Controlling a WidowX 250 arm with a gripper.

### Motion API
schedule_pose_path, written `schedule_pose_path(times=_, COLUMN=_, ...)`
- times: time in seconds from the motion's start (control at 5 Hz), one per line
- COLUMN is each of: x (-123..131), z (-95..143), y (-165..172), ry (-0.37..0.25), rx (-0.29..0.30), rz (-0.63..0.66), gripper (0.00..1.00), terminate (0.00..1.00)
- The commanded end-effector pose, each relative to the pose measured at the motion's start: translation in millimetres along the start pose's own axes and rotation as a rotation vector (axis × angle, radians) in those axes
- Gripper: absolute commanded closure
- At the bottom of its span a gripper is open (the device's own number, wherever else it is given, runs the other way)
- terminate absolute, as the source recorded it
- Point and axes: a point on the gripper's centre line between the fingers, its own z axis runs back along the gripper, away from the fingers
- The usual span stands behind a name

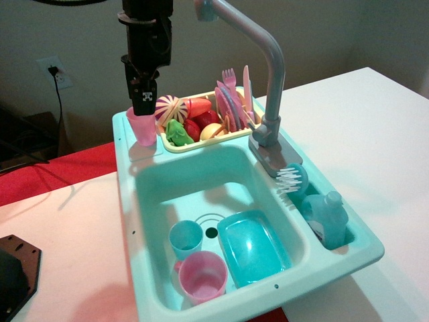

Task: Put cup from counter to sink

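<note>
The slim pale pink cup stands upright on the turquoise counter at the back left corner of the sink unit, next to the yellow dish rack. My black gripper hangs straight down over it, fingertips at the cup's rim. The fingers overlap from this angle, so I cannot tell whether they are open or closed on the cup. The sink lies in front of the cup, with a round drain and a tall grey faucet.
In the basin are a small teal cup, a wider pink cup and a teal tray. The yellow dish rack holds toy food, plates and cutlery. A brush and a bottle sit in the right compartment.
</note>
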Motion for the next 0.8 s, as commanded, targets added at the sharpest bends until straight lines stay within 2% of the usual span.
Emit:
schedule_pose_path(times=0.0, x=0.0, z=0.0, y=0.0, ry=0.000, rx=0.000, rz=0.000, gripper=0.00, terminate=0.00)
schedule_pose_path(times=0.6, x=8.0, z=-15.7, y=2.7, ry=0.009, rx=0.005, rz=0.054, gripper=0.00, terminate=0.00)
